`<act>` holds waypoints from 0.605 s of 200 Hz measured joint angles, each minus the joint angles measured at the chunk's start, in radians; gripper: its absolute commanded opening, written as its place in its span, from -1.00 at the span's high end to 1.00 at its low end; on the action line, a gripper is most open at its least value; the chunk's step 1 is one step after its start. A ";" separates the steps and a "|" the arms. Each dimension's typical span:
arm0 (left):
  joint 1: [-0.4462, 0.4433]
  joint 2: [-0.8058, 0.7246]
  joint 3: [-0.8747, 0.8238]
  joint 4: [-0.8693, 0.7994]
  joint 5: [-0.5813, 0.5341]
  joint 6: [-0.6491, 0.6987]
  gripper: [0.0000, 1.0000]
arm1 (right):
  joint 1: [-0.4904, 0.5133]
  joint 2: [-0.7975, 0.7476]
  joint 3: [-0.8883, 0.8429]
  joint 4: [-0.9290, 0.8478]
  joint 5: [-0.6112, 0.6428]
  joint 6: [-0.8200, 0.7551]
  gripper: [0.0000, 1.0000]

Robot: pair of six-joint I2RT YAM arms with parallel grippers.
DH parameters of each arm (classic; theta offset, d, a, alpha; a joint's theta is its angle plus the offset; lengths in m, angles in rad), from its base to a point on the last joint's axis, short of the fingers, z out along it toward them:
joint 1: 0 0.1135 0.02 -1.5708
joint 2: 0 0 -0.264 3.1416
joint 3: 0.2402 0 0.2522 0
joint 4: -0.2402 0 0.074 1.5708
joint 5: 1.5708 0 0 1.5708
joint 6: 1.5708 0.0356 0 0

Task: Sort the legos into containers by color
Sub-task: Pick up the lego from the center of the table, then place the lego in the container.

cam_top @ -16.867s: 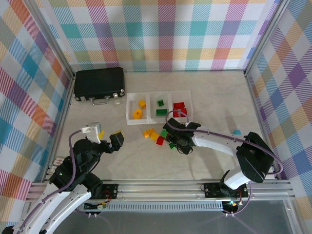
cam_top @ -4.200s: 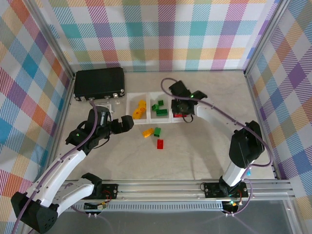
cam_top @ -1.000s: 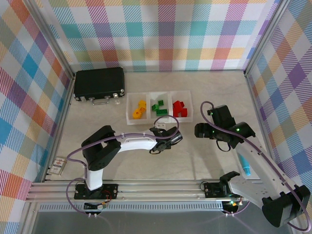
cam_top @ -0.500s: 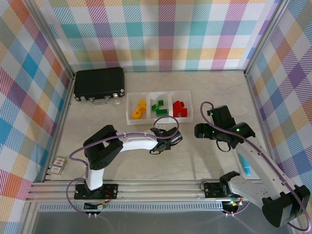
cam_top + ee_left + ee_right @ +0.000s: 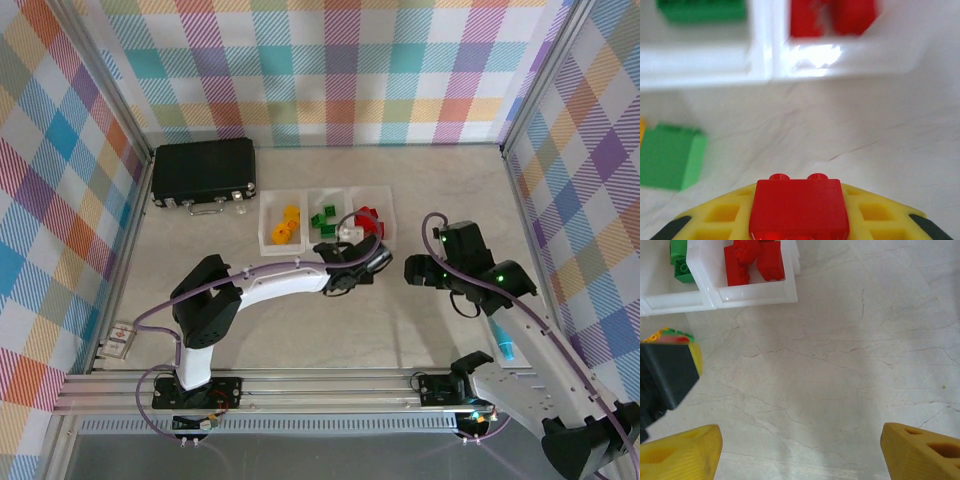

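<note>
My left gripper (image 5: 368, 258) is shut on a red lego (image 5: 799, 206), held between its yellow fingers (image 5: 720, 220) just above the table. It hovers in front of the row of three white containers (image 5: 326, 241). The left tray holds yellow legos (image 5: 285, 224), the middle one green legos (image 5: 322, 218) and the right one red legos (image 5: 368, 214). A loose green lego (image 5: 671, 156) lies on the table left of the held brick. My right gripper (image 5: 412, 270) stands open over bare table to the right, its fingers (image 5: 684, 451) far apart.
A black case (image 5: 204, 172) sits at the back left, beside the trays. A small card (image 5: 118, 338) lies near the front left edge and a teal object (image 5: 503, 346) lies at the right. Plaid walls close in the table on three sides.
My left gripper has shut on the red lego and carried it back and to the right, toward the trays. The right arm has risen and shifted to the right.
</note>
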 measured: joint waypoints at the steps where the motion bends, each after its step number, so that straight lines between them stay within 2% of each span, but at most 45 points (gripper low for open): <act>1: 0.000 0.000 0.004 0.000 0.000 0.000 0.53 | 0.000 -0.001 0.000 0.000 0.001 0.000 -0.65; 34: 0.046 0.037 0.207 0.001 -0.018 0.092 0.59 | 0.000 -0.052 -0.014 -0.006 0.024 0.025 -0.65; 66: 0.103 0.178 0.394 0.002 -0.022 0.169 0.59 | 0.000 -0.101 -0.034 -0.036 0.054 0.057 -0.63; 121: 0.163 0.354 0.460 0.043 -0.028 0.251 0.59 | 0.000 -0.235 -0.045 -0.095 0.072 0.129 -0.59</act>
